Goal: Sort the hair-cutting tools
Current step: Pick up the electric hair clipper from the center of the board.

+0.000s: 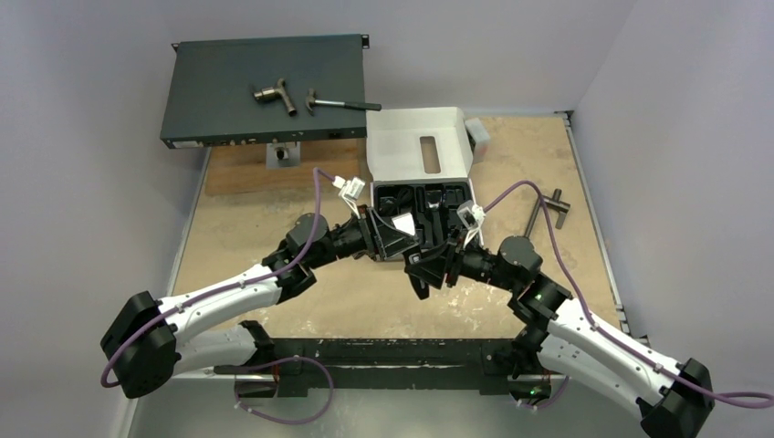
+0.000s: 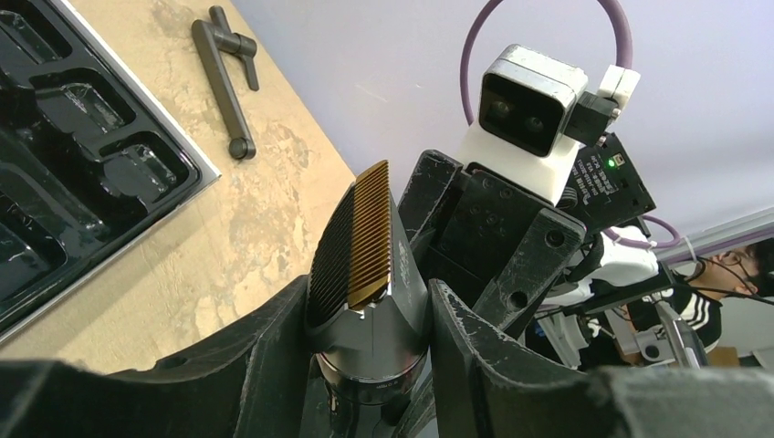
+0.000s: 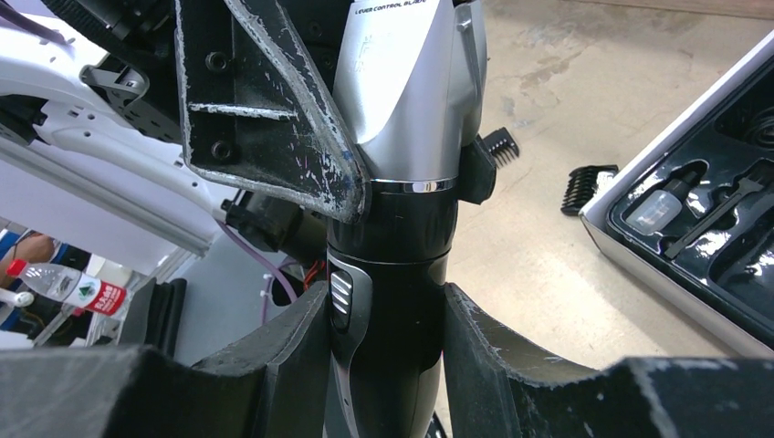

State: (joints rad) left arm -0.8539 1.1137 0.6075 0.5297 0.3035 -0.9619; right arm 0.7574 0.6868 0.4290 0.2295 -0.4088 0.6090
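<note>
Silver-and-black clipper [image 3: 394, 182] pinched by both — left gripper [image 2: 370, 306] on head, right gripper [image 3: 388, 315] on body — probably handover toward tray [image 3: 639, 263].

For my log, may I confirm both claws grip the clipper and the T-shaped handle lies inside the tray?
The left claw and right claw do grip the clipper, but the T-shaped handle lies on the table beside the tray; see top external.
</note>
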